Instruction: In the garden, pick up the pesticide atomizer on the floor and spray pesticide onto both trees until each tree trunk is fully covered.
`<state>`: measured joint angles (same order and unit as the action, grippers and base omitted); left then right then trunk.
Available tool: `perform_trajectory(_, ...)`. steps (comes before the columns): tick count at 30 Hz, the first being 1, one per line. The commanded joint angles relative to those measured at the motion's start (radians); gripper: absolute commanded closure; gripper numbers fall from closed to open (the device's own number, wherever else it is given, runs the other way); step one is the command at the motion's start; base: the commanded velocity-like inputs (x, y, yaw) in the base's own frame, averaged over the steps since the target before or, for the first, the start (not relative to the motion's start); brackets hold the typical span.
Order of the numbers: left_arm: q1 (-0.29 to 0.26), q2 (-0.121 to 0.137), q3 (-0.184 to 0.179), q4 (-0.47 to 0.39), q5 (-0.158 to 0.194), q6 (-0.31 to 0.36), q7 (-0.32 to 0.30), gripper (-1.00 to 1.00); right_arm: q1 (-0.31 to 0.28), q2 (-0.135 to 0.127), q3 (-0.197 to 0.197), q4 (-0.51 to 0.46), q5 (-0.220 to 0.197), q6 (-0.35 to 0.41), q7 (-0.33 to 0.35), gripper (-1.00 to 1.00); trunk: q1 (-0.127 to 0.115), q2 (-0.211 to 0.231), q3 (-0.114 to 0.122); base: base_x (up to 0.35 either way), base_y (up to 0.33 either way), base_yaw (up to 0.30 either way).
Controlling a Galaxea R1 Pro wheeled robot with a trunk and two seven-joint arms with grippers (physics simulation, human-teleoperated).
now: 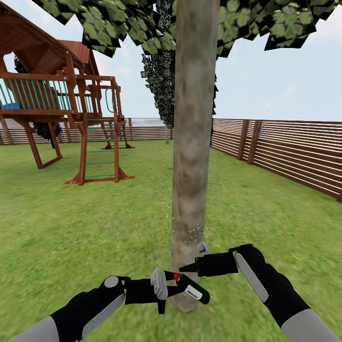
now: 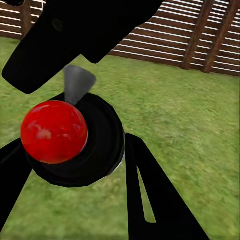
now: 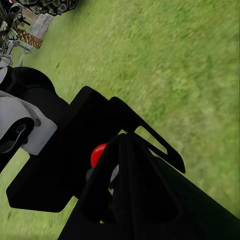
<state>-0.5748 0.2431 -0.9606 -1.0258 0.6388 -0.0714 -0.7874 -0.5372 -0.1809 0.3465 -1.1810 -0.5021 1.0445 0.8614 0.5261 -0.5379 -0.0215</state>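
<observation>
Between left end effector [image 1: 164,285] fingers, black red-topped atomizer [image 1: 192,289] by mottled trunk [image 1: 192,142].

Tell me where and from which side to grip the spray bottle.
Grip the spray bottle around its black round body, below the red button, with one finger on each side. The left gripper already holds it that way, coming from the robot's left. That leaves the button and the nozzle free, near the tree trunk.

One trunk [image 1: 194,142], one atomizer [image 1: 190,288], perhaps two trees.
</observation>
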Motion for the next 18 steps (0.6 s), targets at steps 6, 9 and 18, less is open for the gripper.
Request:
perform_trajectory(6,-0.002,0.001,-0.004,-0.001,0.005,-0.007,-0.001,1.0,-0.001,-0.002,-0.001,0.0,0.002,0.003,0.004,1.0,0.001,-0.002,-0.002,0.0,0.0,0.0)
perform_trajectory(9,-0.002,0.001,-0.004,-0.001,0.005,-0.007,-0.001,1.0,-0.001,-0.004,-0.003,0.0,0.002,0.003,0.004,1.0,0.001,-0.002,-0.002,0.0,0.0,0.0)
perform_trajectory(18,-0.002,0.001,-0.005,-0.002,0.005,-0.007,-0.001,1.0,-0.001,-0.007,-0.013,0.0,0.007,0.003,0.003,1.0,0.001,-0.002,-0.002,0.0,0.0,0.0)
